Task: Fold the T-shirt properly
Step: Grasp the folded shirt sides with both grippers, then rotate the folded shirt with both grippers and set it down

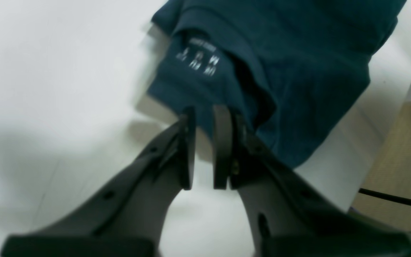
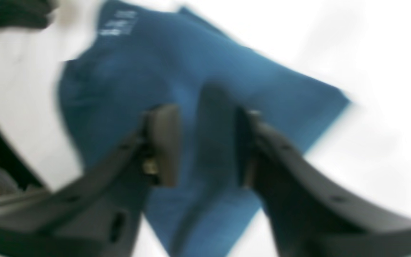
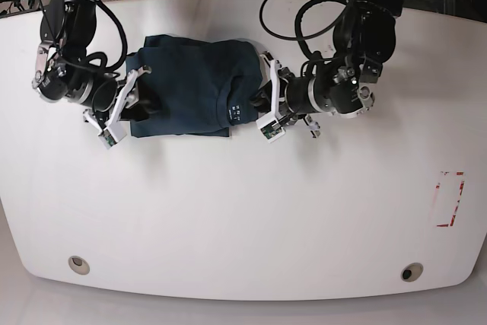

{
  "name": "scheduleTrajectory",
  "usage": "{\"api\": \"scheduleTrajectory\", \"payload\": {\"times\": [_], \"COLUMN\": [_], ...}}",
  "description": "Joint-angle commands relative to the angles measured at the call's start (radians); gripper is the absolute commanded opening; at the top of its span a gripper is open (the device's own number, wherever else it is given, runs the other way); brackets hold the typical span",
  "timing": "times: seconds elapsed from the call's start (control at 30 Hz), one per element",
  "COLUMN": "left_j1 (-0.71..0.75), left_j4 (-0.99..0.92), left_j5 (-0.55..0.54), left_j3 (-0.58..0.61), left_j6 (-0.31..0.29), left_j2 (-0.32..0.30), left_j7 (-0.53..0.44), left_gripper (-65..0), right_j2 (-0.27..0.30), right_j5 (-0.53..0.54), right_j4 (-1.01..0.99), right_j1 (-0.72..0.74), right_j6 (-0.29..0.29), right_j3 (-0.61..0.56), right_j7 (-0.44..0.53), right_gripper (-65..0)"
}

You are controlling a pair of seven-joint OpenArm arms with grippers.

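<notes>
T-shirt [image 3: 190, 89]: dark teal, folded compact, wrinkled, white neck print showing.
Left gripper [image 1: 203, 116]: jaws narrowly apart at the T-shirt's collar edge, holding nothing.
Right gripper [image 2: 205, 142]: jaws apart over the T-shirt; grip unclear.

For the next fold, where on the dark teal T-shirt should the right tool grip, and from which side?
Probably the dark teal cotton T-shirt is best pinched at its outer edge beside the right tool, coming in low from the base view's left. The folded layers stack there with bare white table alongside, so one finger could slide underneath. The wrist views are blurred, so the layer count is unclear.
</notes>
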Motion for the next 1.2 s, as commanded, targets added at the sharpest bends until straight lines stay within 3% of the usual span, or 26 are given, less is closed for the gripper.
{"api": "scheduleTrajectory", "payload": {"times": [0.0,0.2,0.43,0.7,0.87,1.17], "left_j1": [-0.016,0.011,0.079,0.099,0.073,-0.042], "left_j4": [0.0,-0.014,-0.032,-0.032,-0.046,-0.175], "left_j5": [0.029,0.199,0.325,0.337,0.333,0.33], "left_j3": [0.041,0.173,0.3,0.294,0.28,0.243], "left_j6": [-0.001,-0.004,-0.004,-0.004,-0.004,-0.004], "left_j2": [0.036,0.112,0.122,0.116,0.079,0.043], "left_j7": [-0.044,-0.077,-0.143,-0.165,-0.166,-0.168], "left_gripper": [-57.9,-57.9,-57.9,-57.9,-57.9,-57.9], "right_j2": [0.036,0.074,0.099,0.079,0.045,0.047], "right_j5": [0.024,0.022,-0.032,-0.21,-0.323,-0.377], "right_j4": [-0.056,-0.167,-0.302,-0.368,-0.409,-0.307], "right_j1": [0.051,0.107,0.177,0.2,0.203,0.102], "right_j6": [0.002,0.002,0.002,0.002,0.002,0.002], "right_j3": [-0.003,-0.005,-0.061,-0.126,-0.123,-0.121], "right_j7": [0.018,0.07,0.148,0.251,0.291,0.289], "right_gripper": [-51.5,-52.6,-52.6,-53.0,-53.0,-53.3]}}
